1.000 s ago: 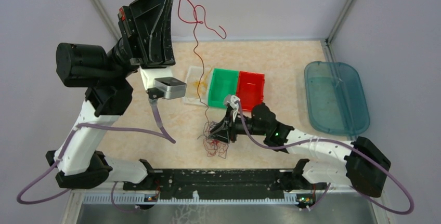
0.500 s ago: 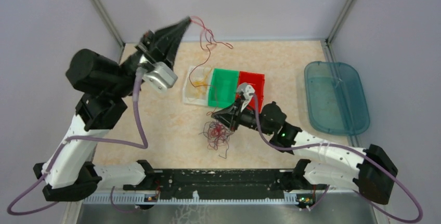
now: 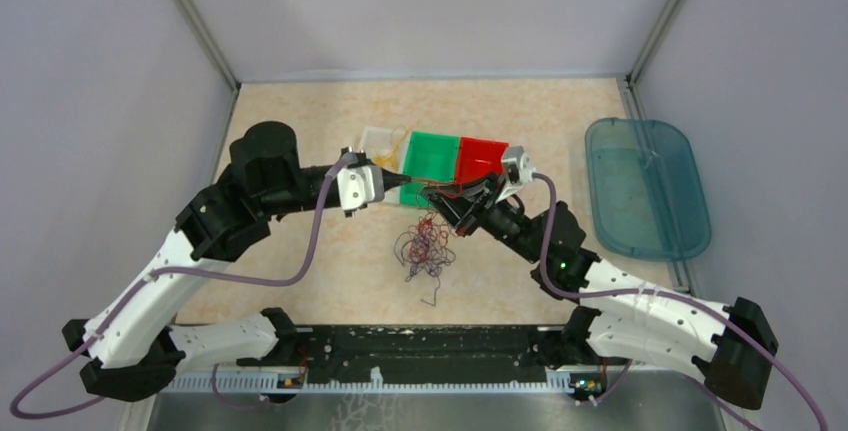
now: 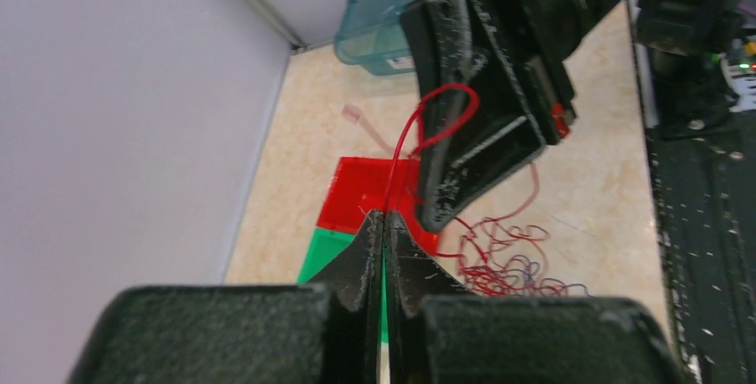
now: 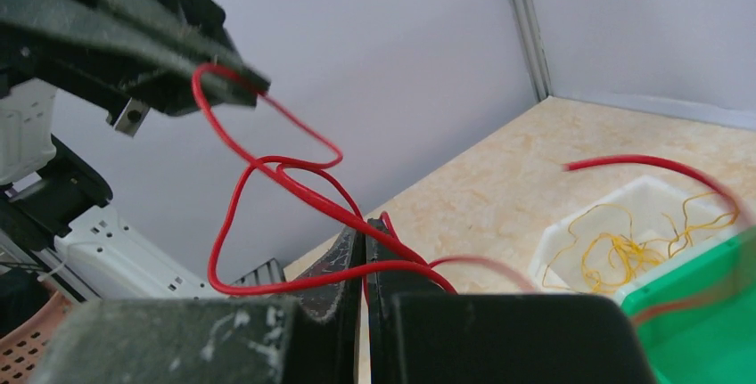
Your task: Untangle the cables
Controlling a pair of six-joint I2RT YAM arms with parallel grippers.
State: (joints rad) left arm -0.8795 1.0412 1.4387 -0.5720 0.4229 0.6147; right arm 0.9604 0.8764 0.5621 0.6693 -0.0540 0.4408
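Both arms moved since a sec ago: L gripper (image 3: 418, 187) came down from upper left to frame centre, now tip-to-tip w/ R gripper (image 3: 437, 194) at the green bin's (image 3: 432, 151) near edge. I see both pressed together, each pinching the red cable (image 4: 403, 143). Other cables (image 3: 424, 248) lie tangled just below centre.

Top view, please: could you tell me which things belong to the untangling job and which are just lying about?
Job: red cable, pinched by both left gripper and right gripper; cable tangle; yellow cables in the clear bin.
Lying about, unused now: green bin; red bin; teal tray.
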